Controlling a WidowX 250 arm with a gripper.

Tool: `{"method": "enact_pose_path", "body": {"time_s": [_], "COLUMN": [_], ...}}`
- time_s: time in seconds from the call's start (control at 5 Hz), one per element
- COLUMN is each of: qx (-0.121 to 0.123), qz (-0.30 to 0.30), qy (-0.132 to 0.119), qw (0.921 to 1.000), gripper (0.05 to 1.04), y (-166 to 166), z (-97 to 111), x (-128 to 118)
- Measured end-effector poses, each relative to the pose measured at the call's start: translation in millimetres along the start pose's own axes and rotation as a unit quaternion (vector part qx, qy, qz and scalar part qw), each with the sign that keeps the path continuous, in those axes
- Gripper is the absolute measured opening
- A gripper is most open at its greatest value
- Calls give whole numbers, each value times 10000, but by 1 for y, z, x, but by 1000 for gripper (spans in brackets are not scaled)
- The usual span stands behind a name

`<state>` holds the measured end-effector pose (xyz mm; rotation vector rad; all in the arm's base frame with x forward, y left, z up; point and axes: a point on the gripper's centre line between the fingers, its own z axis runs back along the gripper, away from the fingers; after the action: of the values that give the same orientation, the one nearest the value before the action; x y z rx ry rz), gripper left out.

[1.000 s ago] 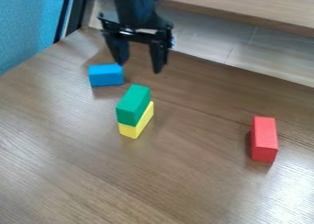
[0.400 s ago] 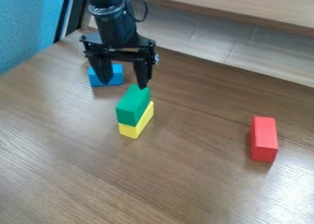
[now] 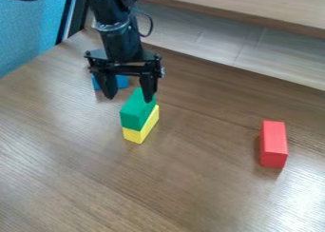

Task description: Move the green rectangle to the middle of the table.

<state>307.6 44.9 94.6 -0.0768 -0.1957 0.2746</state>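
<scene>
1. Gripper (image 3: 129,97): black, with two fingers spread well apart, so it is open. It hangs over the far left part of the table, pointing down.
2. Its fingers: the one on the picture's right overlaps the far end of the green block from this angle; whether it touches cannot be told. The one on the picture's left hangs down in front of the blue block.
3. Arm (image 3: 119,38): black, coming in from the top edge, left of centre, with a thin dark cable (image 3: 151,27) looping out beside it.
4. Green block (image 3: 135,113): a long rectangle lying on top of the yellow block, left of the picture's centre. Its length slants from lower left to upper right.
5. Yellow block (image 3: 143,131): beneath the green one, its side and near end showing.
6. Blue block (image 3: 122,82): behind the green and yellow stack, partly hidden by the gripper.
7. Red block (image 3: 273,141): on the right, well apart from the others, its length running from near to far.
8. Table (image 3: 190,188): brown wood grain, with bright glare at the lower right.
9. Background: a textured blue panel (image 3: 32,31) at the upper left, and a wooden ledge (image 3: 254,7) across the upper right.
</scene>
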Motion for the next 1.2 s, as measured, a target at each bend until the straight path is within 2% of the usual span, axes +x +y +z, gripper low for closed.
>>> {"method": "enact_pose_path", "body": {"time_s": [0.4,0.6,0.8,1.0,1.2], "qx": [181,249,280,288,218], "qz": [60,56,179,252,259], "qy": [221,293,288,255,260], "qw": [9996,9992,9990,9989,9991], "gripper": [1000,968,691,589,588], "y": [7,10,11,12,10], "z": [-19,-25,-30,-32,-31], "x": [-3,-5,-9,-11,-11]}}
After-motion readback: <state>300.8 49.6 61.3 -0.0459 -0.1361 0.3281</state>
